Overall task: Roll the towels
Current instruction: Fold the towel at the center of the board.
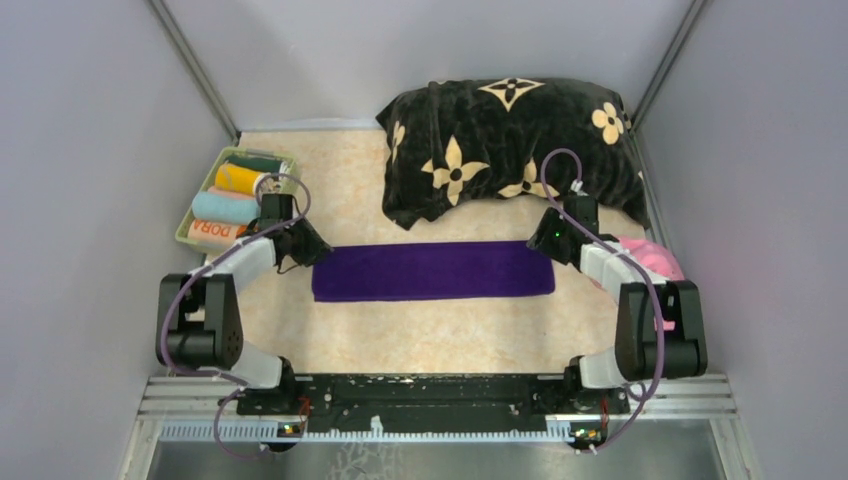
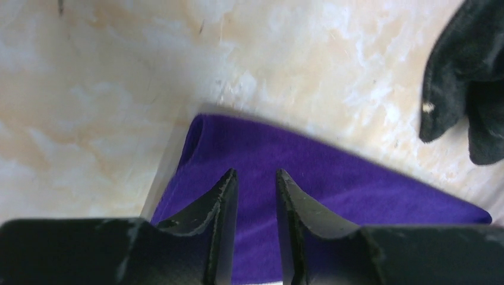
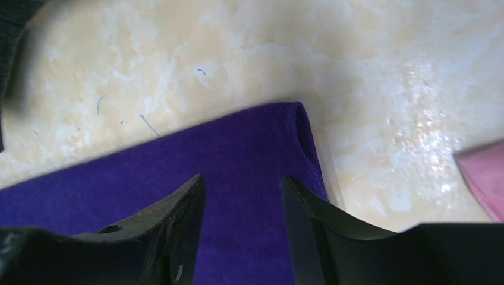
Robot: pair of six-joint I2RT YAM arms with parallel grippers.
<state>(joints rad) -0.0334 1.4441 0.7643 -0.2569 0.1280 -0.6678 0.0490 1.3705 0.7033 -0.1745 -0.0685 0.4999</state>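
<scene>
Lying flat: one purple towel; four rolls in basket.

I work inside a booth of plain lavender-grey walls on the left, right and far sides. Thin metal struts run down the two far corners. My counter has a glossy beige, marble-patterned top, and an aluminium rail runs along its near edge. The light is soft and even, with a bright sheen on the counter's right side.
</scene>
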